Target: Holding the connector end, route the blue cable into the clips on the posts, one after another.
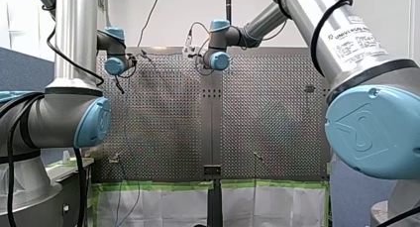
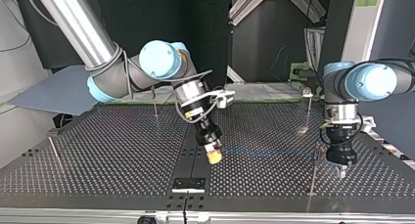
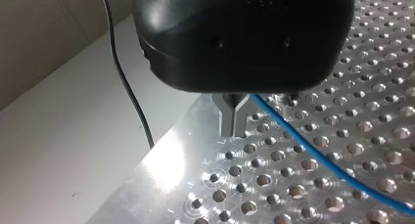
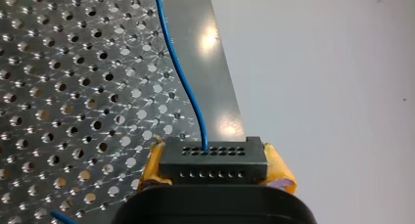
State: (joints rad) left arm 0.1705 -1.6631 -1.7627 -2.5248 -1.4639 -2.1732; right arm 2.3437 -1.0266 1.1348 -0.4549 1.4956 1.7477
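Observation:
In the right wrist view my right gripper (image 4: 215, 171) is shut on the black connector (image 4: 213, 160), yellow pads (image 4: 149, 168) on both its sides. The blue cable (image 4: 180, 70) leaves the connector over the perforated table. The top view shows my right gripper (image 2: 214, 156) low at the middle, with the blue cable (image 2: 269, 153) running level to a thin post (image 2: 316, 168) beside my left gripper (image 2: 341, 171). In the left wrist view my left gripper (image 3: 234, 120) has its metal fingers shut just above the plate, and the blue cable (image 3: 318, 158) passes close beside them.
More thin posts stand on the table: one (image 2: 154, 102) behind my right arm, one (image 2: 53, 149) at the top view's left, one (image 2: 308, 105) at the back right. A black plate (image 2: 188, 184) sits at the near edge. A black wire (image 3: 128, 87) hangs beside my left gripper.

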